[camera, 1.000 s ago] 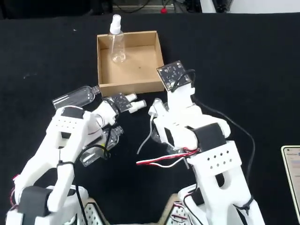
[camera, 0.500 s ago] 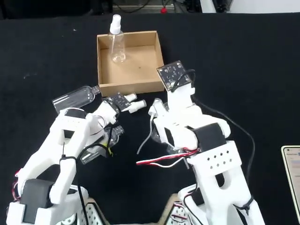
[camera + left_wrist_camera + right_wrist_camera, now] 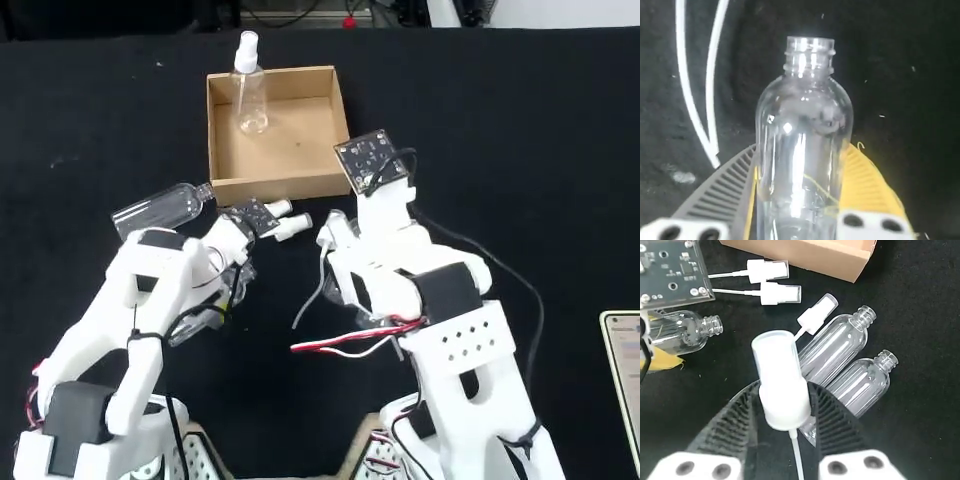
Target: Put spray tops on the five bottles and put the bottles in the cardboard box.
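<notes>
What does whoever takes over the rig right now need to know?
Left gripper shut on an uncapped bottle.
Right gripper shut on a spray top.
Done: one capped bottle stands in the cardboard box.
Lying on the table: three bare bottles, three loose spray tops.
To do: cap and box four bottles.

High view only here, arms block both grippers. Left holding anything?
Observer: Yes. The left gripper is closed on a clear bottle, neck bare, no top on it.
Operator: And right?
Observer: The right gripper clamps a white spray top, its dip tube running back toward the wrist.
Operator: More bottles near it?
Observer: Two uncapped bottles lie side by side on the black table, just past that top.
</notes>
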`<act>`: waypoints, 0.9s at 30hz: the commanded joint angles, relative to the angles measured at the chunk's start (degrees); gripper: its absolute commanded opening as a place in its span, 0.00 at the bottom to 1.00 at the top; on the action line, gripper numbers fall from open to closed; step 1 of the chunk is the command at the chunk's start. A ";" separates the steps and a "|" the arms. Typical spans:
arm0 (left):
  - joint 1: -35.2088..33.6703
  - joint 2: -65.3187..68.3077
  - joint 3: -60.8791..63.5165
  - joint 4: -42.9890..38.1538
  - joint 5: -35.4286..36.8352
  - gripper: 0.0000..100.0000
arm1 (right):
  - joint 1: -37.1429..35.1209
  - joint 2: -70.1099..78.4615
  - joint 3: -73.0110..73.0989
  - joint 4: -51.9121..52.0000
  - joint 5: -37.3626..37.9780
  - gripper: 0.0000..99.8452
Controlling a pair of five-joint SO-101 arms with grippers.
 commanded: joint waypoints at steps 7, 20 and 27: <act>-4.88 -16.09 -11.21 9.49 0.26 0.14 | 6.59 -0.48 -13.85 -1.05 -1.14 0.01; -4.79 -34.02 -9.54 7.38 16.62 0.17 | 6.24 14.20 -42.95 -1.05 -16.88 0.01; -3.30 -45.54 1.63 2.55 22.77 0.17 | 6.24 21.32 -50.59 -1.49 -25.32 0.01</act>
